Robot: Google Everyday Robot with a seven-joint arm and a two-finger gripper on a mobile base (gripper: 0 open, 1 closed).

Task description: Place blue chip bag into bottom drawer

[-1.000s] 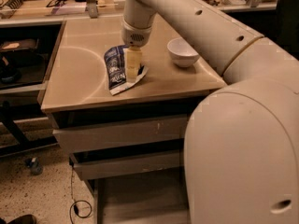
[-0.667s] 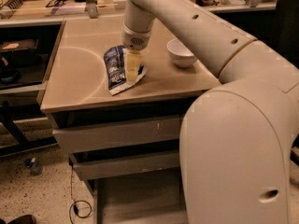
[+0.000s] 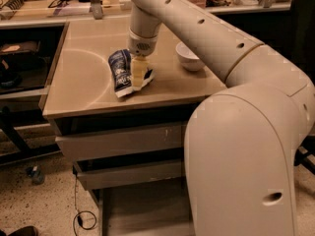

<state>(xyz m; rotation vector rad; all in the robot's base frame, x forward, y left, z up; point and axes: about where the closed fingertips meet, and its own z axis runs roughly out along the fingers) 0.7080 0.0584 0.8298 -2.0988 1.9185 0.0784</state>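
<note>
The blue chip bag (image 3: pixel 119 72) lies crumpled on the beige counter top (image 3: pixel 83 77), near its front edge. My gripper (image 3: pixel 139 73) comes down from above onto the bag's right half and touches it; part of the bag is hidden behind the gripper. The bottom drawer (image 3: pixel 142 208) is pulled out below the counter, and its flat floor shows. My arm's large white body hides the drawer's right side.
A white bowl (image 3: pixel 189 57) stands on the counter to the right of the bag. Two drawers with scuffed fronts (image 3: pixel 118 141) sit above the bottom drawer. A cable (image 3: pixel 81 215) lies on the speckled floor at the left. Cluttered tables stand behind.
My gripper has sunk slightly lower onto the bag. The bag and the bowl stay where they were. My arm's body has shifted a little to the left.
</note>
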